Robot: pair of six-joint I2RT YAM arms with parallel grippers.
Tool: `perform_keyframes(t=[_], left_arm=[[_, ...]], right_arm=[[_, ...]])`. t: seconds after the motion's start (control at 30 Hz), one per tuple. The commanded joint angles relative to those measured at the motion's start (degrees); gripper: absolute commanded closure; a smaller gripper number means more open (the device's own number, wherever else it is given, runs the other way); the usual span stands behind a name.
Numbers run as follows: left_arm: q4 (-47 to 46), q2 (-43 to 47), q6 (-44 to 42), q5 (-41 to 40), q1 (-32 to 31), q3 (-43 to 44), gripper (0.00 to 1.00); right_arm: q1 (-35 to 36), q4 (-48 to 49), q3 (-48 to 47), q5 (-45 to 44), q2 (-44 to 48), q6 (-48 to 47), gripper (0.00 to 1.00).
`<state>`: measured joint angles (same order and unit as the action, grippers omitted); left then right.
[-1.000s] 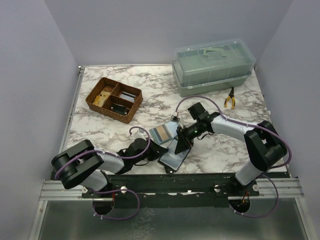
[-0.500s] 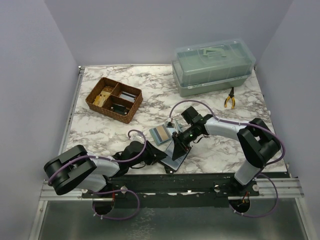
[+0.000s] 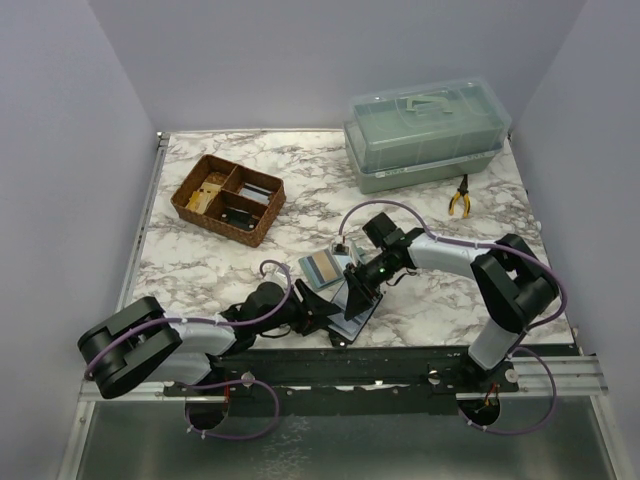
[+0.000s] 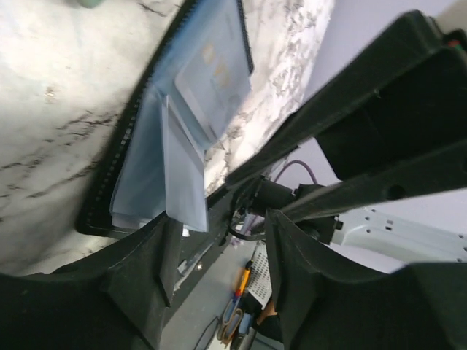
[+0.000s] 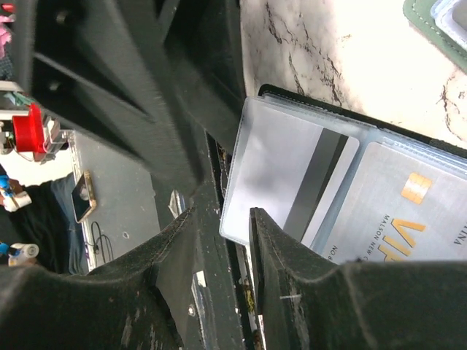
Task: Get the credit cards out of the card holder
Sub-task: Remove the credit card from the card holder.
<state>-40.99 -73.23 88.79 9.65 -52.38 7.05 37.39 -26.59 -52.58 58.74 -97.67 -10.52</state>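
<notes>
The card holder (image 3: 357,312) lies open near the table's front edge, black outside with blue-grey clear sleeves. In the left wrist view the card holder (image 4: 124,146) shows sleeves with cards (image 4: 211,80) in them. A second, green card (image 3: 322,267) holder lies open on the marble just behind it. My left gripper (image 3: 318,306) (image 4: 219,244) is open at the holder's left edge, with nothing between its fingers. My right gripper (image 3: 356,286) (image 5: 232,226) hangs over the holder, jaws slightly apart, at the corner of a card with a dark stripe (image 5: 284,175). A gold-chip card (image 5: 408,211) sits beside that one.
A brown wicker divided tray (image 3: 190,186) stands at the back left. A green lidded plastic box (image 3: 425,135) sits at the back right, with yellow-handled pliers (image 3: 460,196) in front of it. The black front rail (image 3: 350,362) runs right below the holder.
My left gripper has opened and let go at the holder's edge. My right gripper is still over the holder, and its jaws have widened slightly.
</notes>
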Motion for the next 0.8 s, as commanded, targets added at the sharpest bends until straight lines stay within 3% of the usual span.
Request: perform_keyframes(t=[0.0, 0.37, 0.77], left_arm=[[2.55, 2.56, 1.27, -0.53, -0.59, -0.45, 0.44], [2.67, -2.00, 1.92, -2.14, -0.63, 1.83, 0.44], [2.72, -2.03, 2.90, -7.61, -0.77, 1.58, 0.68]], right_arm=[[0.05, -0.38, -1.47, -1.36, -1.75, 0.45, 0.60], [0.01, -0.57, -1.67, -1.02, -1.85, 0.59, 0.63], [0.06, -0.86, -1.97, -1.31, -1.31, 0.51, 0.63]])
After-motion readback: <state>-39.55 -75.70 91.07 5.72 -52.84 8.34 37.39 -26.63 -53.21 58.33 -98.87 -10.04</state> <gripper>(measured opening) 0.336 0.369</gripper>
